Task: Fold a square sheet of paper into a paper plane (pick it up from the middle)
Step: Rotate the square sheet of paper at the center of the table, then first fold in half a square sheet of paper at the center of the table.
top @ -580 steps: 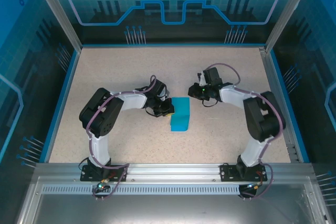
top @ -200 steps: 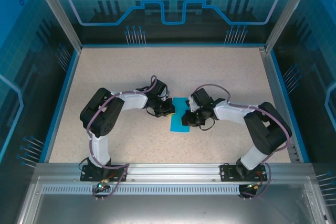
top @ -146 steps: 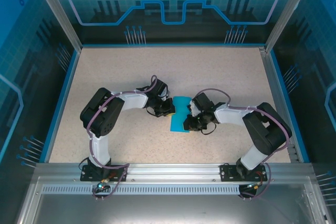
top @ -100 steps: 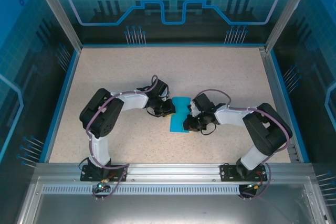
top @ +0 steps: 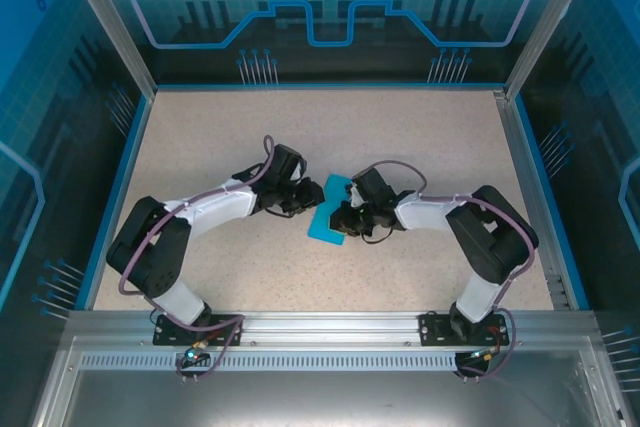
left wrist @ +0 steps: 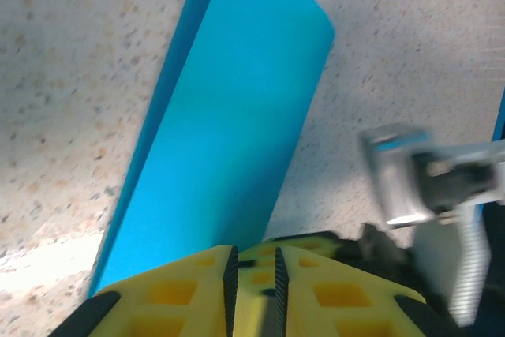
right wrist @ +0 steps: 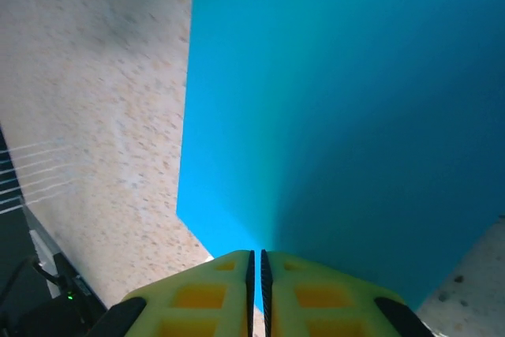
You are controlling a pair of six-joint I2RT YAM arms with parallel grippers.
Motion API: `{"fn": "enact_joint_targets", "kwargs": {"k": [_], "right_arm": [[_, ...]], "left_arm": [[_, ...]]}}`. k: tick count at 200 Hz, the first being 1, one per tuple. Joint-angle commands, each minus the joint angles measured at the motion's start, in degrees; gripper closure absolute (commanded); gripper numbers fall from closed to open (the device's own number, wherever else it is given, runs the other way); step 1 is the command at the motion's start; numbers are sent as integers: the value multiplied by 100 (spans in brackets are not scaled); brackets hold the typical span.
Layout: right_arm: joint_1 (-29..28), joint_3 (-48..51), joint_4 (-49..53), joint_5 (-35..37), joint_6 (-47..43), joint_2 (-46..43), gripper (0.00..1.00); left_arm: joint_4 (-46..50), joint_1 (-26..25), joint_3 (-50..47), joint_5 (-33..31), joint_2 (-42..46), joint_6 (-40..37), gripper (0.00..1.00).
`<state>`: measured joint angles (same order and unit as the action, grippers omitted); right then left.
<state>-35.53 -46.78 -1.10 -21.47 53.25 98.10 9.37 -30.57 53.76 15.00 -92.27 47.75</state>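
Top external view: I am reaching both arms inward over the speckled table (top: 400, 137), and the grippers are meeting near its middle.
My left gripper (top: 305, 199): I am holding its jaws slightly apart, with a narrow gap showing between the yellow fingers in the left wrist view. It is sitting at the left edge of the paper, and I cannot tell whether anything is lying in that gap.
Folded sheet of paper (top: 322, 227): teal-blue, doubled over into a long strip. It is sitting between my two grippers and slanting from far right to near left. I cannot tell whether it is resting on the table or hanging just above it.
My right gripper (top: 340, 219): I am holding it slightly open over the sheet of paper. In the right wrist view the fingers are nearly touching, and the crease is running straight into the slit between them.
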Motion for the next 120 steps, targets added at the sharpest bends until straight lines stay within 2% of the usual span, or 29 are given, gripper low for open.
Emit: {"fn": "enact_joint_targets", "kwargs": {"k": [1,42,82,120], "right_arm": [[317,-2,60,-94,-457,-418,86],[772,-224,435,-530,-1196,-131,88],[926,-647,491,-729,-1498,347,90],[986,-843,606,-740,-1570,692,92]], "left_arm": [[-495,-141,-305,113,292,298,80],[-838,-575,-406,237,205,543,91],[-868,-889,-242,293,-220,647,99],[-990,-933,-203,341,-612,728,100]]}}
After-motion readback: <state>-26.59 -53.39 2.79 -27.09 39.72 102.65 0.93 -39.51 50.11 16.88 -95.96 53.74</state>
